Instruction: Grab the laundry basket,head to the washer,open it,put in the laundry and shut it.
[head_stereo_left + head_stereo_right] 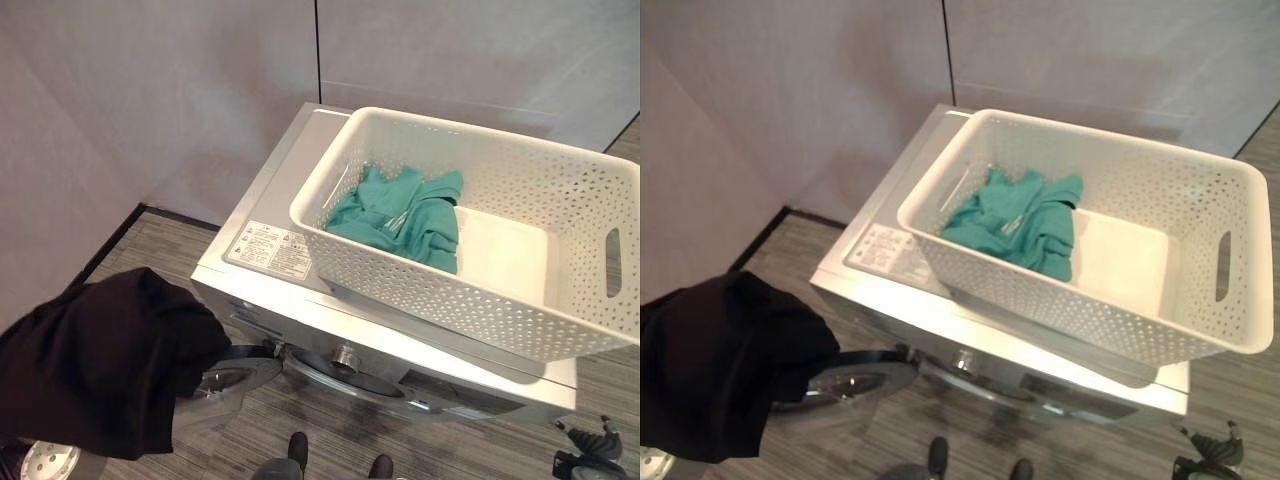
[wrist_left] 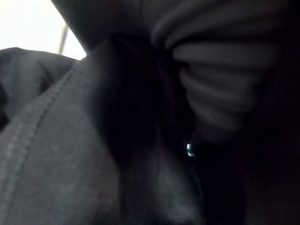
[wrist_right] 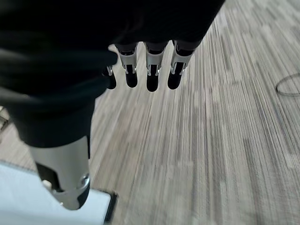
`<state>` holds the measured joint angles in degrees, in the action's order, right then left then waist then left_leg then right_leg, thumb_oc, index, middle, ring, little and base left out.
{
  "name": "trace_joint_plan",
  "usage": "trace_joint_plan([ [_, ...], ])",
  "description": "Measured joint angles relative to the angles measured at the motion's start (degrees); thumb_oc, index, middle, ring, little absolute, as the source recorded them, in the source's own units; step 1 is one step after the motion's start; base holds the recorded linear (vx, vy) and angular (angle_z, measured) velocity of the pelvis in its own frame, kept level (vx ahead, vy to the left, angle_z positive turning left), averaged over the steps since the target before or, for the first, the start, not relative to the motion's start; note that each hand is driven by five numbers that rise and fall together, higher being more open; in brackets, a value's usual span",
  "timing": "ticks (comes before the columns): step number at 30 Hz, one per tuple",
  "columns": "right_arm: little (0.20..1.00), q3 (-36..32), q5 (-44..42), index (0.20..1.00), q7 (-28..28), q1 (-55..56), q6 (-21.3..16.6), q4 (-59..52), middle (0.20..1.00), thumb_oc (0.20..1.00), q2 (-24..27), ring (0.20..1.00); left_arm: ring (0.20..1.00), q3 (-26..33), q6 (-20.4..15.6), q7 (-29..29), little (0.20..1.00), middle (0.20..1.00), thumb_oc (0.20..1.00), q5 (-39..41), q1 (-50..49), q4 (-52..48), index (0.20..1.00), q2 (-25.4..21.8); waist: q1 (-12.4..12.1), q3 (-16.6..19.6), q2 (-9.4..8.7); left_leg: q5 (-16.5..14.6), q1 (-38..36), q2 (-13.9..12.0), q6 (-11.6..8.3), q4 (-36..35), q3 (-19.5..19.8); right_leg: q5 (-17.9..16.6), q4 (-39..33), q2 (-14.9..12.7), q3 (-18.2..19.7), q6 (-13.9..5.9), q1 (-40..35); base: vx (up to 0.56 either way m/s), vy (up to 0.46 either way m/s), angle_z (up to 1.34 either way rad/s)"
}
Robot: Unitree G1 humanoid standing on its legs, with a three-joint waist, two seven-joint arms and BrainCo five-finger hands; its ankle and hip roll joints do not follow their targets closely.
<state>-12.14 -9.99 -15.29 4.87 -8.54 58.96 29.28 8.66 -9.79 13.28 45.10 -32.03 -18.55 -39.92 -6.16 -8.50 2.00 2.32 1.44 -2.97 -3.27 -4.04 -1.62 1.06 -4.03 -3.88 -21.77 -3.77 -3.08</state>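
A white perforated laundry basket stands on top of the white washer. A teal garment lies crumpled in the basket's left half. The washer's round door is swung open toward the left at the front. A black garment hangs bunched at the lower left, level with that door and just left of it. It drapes over my left hand, whose ribbed cover shows against the dark cloth in the left wrist view. My right hand hangs open over the floor, holding nothing.
Grey walls close in behind the washer and on its left. Striped grey floor runs along the washer's left side and front. A printed label sits on the washer top beside the basket.
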Motion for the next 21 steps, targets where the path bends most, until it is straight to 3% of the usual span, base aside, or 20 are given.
trace_joint_plan([
  [4,1.000,4.2,2.9,1.000,2.2,-1.8,0.1,0.7,1.000,1.000,0.9,1.000,0.200,-0.4,0.0,1.0,0.200,0.200,0.200,0.1,0.8,-1.2,0.200,-3.0,-0.6,-2.0,-0.91,0.4,3.1,-0.5,-0.51,1.6,1.1,-0.1,0.6,0.6,-0.6,0.32,2.3,-0.15,-0.082,0.10],
  [6,1.000,11.5,8.0,1.000,4.4,-4.6,0.8,2.1,1.000,1.000,6.2,1.000,0.200,-1.4,0.1,1.2,0.200,0.200,0.200,0.0,2.4,-1.2,0.200,-5.7,-1.8,-3.6,-1.13,1.1,5.2,-0.8,-1.43,2.8,1.8,-0.7,0.4,1.1,-1.3,1.11,3.4,-0.15,-0.029,0.14],
  [8,1.000,11.4,11.0,1.000,5.2,-4.4,0.8,-0.4,1.000,1.000,11.3,1.000,0.200,-1.5,0.1,1.8,0.200,0.200,0.200,0.0,2.8,-1.6,0.200,-8.1,-3.0,-4.3,-0.64,1.9,5.8,-1.0,-1.97,2.9,3.3,-0.9,0.3,1.4,-2.1,1.50,3.7,-0.28,0.014,0.28],
  [10,1.000,9.3,11.6,1.000,5.7,-3.6,0.6,-3.1,1.000,1.000,14.9,1.000,0.200,-2.7,0.1,2.4,0.200,0.200,0.200,0.0,5.2,-1.8,0.200,-10.1,-2.6,-5.1,-1.09,5.1,8.0,0.0,-4.56,2.4,4.8,-0.5,1.6,0.0,-4.8,2.91,5.8,-0.14,0.093,0.48],
  [13,1.000,6.7,12.6,1.000,6.1,-2.3,-0.3,-10.0,1.000,1.000,14.8,1.000,0.200,-5.4,0.1,3.3,0.200,0.200,0.200,0.0,6.3,-1.7,0.200,-8.2,-2.3,-5.5,-2.88,2.0,6.8,1.8,-0.51,5.9,0.9,-0.7,3.9,-2.3,-3.4,3.14,7.3,-0.02,0.119,-0.01],
  [14,1.000,6.0,13.1,1.000,6.8,-2.0,-0.3,-10.6,1.000,1.000,14.7,1.000,0.200,-7.9,0.2,3.9,0.200,0.200,0.200,-0.1,8.3,-1.8,0.200,-8.3,-0.6,-5.0,-1.25,1.2,5.4,1.9,0.40,4.1,0.6,-0.1,5.5,-2.2,-3.5,2.28,7.9,0.01,0.239,0.07],
  [16,1.000,6.0,13.3,1.000,6.9,-1.5,0.2,-9.5,1.000,1.000,13.0,1.000,0.200,-8.6,0.1,3.8,0.200,0.200,0.200,-0.2,11.0,-1.8,0.200,-8.3,0.9,-5.2,-1.45,0.8,3.9,1.7,0.75,2.0,0.8,0.4,6.6,-2.1,-3.2,1.49,8.5,0.01,0.219,-0.04],
  [18,1.000,6.3,13.7,1.000,7.3,-0.4,0.2,-8.9,1.000,1.000,9.1,1.000,0.200,-9.6,0.1,3.6,0.200,0.200,0.200,-0.2,12.3,-1.4,0.200,-8.3,1.2,-5.2,-2.98,0.1,3.2,2.1,1.73,1.8,-0.7,0.4,7.7,-2.6,-1.5,1.17,8.9,0.00,0.182,-0.36],
  [19,1.000,6.3,14.3,1.000,8.2,1.4,0.2,-9.6,1.000,1.000,7.9,1.000,0.200,-9.7,0.2,3.9,0.200,0.200,0.200,-0.3,12.3,-1.2,0.200,-8.3,1.9,-5.1,-2.91,-1.3,2.4,1.8,2.18,1.5,-1.4,0.6,8.2,-2.5,-0.6,0.80,9.0,-0.03,0.156,-0.33],
  [21,1.000,6.7,15.4,1.000,9.3,4.8,0.3,-10.6,1.000,1.000,7.3,1.000,0.200,-9.6,0.3,3.9,0.200,0.200,0.200,-0.3,12.3,-0.8,0.200,-9.2,3.2,-5.0,-3.09,-1.4,2.3,2.6,2.34,1.6,-1.6,0.4,8.6,-3.4,-0.3,-0.02,9.1,-0.07,0.144,-0.21],
])
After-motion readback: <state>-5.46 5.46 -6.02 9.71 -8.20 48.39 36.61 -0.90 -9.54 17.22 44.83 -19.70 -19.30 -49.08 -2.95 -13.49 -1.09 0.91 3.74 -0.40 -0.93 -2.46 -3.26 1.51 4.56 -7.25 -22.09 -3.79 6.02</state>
